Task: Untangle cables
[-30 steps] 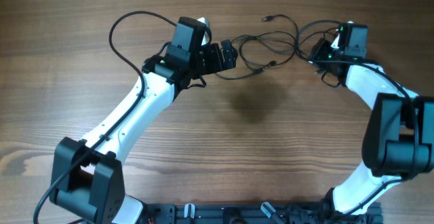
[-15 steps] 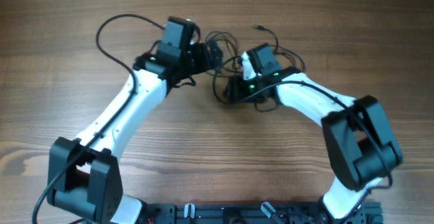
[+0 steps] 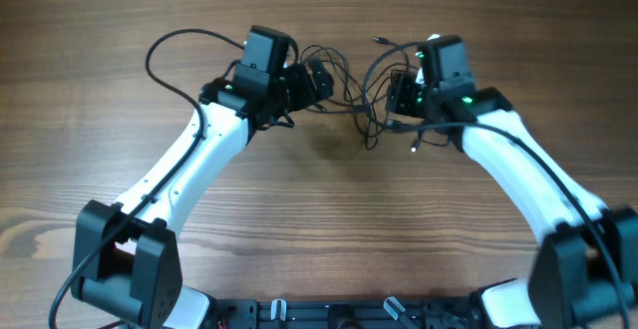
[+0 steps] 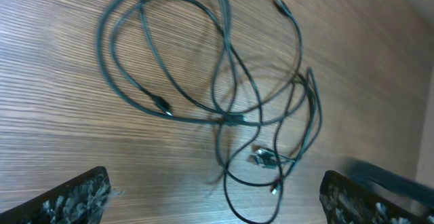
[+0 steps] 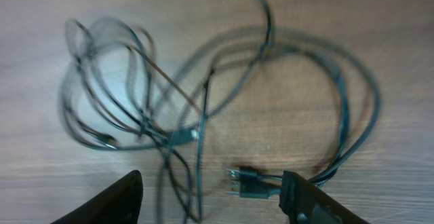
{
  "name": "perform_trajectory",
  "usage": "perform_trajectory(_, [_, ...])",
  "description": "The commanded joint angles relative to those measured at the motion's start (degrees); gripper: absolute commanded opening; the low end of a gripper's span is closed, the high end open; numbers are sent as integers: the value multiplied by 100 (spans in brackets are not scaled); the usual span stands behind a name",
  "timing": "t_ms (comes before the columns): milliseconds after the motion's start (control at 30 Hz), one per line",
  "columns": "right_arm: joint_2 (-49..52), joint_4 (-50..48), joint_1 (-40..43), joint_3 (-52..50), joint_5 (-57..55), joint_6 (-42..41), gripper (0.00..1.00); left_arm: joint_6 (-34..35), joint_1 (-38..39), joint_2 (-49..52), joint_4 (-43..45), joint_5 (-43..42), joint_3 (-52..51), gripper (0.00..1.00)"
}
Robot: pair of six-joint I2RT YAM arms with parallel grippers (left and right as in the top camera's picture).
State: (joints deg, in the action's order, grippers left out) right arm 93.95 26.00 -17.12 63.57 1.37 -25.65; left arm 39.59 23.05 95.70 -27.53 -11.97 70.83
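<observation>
The thin black and dark-green cables [image 3: 351,78] lie in a loose, overlapping bunch at the far middle of the brown wooden table [image 3: 319,219], between the two pincers. The left gripper [image 3: 317,80] hovers at the bunch's left edge, its jaws spread as wide as they go and holding nothing. The right gripper [image 3: 401,95] hangs over the right edge, its jaws also apart and clamped on nothing. A small black plug [image 5: 244,182] lies on the wood between its fingers. The blurred wrist view seems to show it touching neither.

The main risk is a grip on more than one cord. Several strands cross at one tight junction [image 4: 230,119] near the middle of the bunch. A jaw closing there would likely pinch two or three together, and pulling would then tighten the tangle rather than loosen it. If both pincers take the same cord, drawing apart would only stretch it. The small silvery-white plug [image 4: 263,158] sits inside a loop and could snag on a strand as its cord is dragged out. The cords lie flat on the wood, so fingers coming down short may slip off, and fingers coming down too low may scrape the table.
</observation>
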Motion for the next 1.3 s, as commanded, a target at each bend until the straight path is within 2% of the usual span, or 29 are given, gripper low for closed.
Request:
perform_trajectory(0, [719, -133, -4, -33, 581, 7, 61, 33, 188, 76, 52, 76, 0, 100])
perform_trajectory(100, [1102, -221, -4, -33, 599, -48, 48, 33, 210, 83, 98, 116, 0, 100])
perform_trajectory(167, [1134, -260, -4, -28, 601, -46, 4, 33, 210, 87, 166, 116, 0, 100])
perform_trajectory(267, [798, -28, 114, 2, 776, -26, 4, -59, 321, 157, 391, 111, 0, 100])
perform_trajectory(333, [337, 328, 304, 2, 1051, -28, 4, -573, 527, 372, 780, 111, 0, 100])
perform_trajectory(433, [-229, 612, 551, 2, 1622, 22, 4, -1803, 835, 1132, 1617, 116, 0, 100])
perform_trajectory(600, [-485, 817, 597, 2, 1676, 20, 4, -1849, 1069, 2048, 2575, 118, 0, 100])
perform_trajectory(633, [-485, 898, 597, 2, 1676, 20, 4, -1840, 1126, 2216, 2653, 151, 0, 95])
perform_trajectory(667, [-496, 1016, 597, 2, 1676, 39, 4, -1816, 1154, 2398, 2634, 205, 0, 66])
perform_trajectory(700, [-527, 1088, 597, 13, 1676, 162, 4, -1784, 1163, 2533, 2564, 205, 0, 43])
perform_trajectory(733, [-579, 1172, 597, 42, 1674, 345, 4, -1714, 1163, 2623, 2463, 214, 0, 33])
perform_trajectory(767, [-732, 1384, 599, 146, 1659, 682, 4, -1620, 1161, 2706, 2347, 275, 0, 27])
perform_trajectory(800, [-990, 1742, 654, 409, 1519, 1040, 4, -1561, 1150, 2710, 2332, 293, 0, 27])
perform_trajectory(933, [-1904, 2767, 1084, 1718, 243, 1073, 4, -1469, 1143, 2710, 2347, 310, 0, 36])
perform_trajectory(1100, [-2787, 2889, 1947, 3294, 153, 1241, 4, -1176, 1064, 2710, 2291, 396, 0, 43])
perform_trajectory(1267, [-3254, 2865, 2800, 3845, -9, 1226, 4, -861, 785, 2710, 2188, 415, 0, 43])
